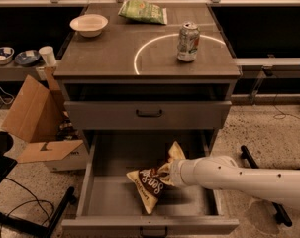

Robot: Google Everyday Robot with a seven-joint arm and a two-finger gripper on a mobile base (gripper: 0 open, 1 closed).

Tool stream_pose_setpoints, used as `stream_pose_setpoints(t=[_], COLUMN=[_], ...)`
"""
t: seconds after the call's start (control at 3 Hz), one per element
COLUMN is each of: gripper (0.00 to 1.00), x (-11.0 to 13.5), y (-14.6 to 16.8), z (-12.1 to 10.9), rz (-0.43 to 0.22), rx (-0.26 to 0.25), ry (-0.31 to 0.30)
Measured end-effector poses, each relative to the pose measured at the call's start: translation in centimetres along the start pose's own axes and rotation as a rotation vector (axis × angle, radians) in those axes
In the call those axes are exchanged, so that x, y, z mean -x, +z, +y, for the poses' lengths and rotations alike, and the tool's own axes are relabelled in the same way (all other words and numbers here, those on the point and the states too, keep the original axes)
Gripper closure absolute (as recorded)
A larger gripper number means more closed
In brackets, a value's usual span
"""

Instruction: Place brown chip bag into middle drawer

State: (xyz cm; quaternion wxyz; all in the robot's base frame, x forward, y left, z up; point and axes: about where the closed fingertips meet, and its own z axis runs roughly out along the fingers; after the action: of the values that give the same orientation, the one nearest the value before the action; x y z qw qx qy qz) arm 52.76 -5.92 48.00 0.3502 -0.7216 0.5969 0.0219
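Observation:
The brown chip bag (150, 184), dark brown with tan ends and white script, hangs inside the open middle drawer (112, 202), just above its grey floor. My gripper (168, 174) is at the end of the white arm that reaches in from the right, and it holds the bag by its upper middle. The bag hides the fingers. The bag tilts, with one tan end up toward the back and the other down toward the drawer front.
On the cabinet top stand a can (188, 42), a green chip bag (142, 11) and a white bowl (89, 24). The upper drawer front (148, 114) with a dark handle is closed. An open cardboard box (38, 114) sits on the floor to the left.

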Motion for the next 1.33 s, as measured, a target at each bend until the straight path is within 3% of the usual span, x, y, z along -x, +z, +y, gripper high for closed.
stream_pose_setpoints(t=[1.0, 1.33], gripper=[0.18, 0.0], x=[0.07, 0.07], y=[-0.05, -0.06], z=[-0.11, -0.1], rz=[0.0, 0.0], rx=[-0.001, -0.001], ry=[-0.002, -0.002])
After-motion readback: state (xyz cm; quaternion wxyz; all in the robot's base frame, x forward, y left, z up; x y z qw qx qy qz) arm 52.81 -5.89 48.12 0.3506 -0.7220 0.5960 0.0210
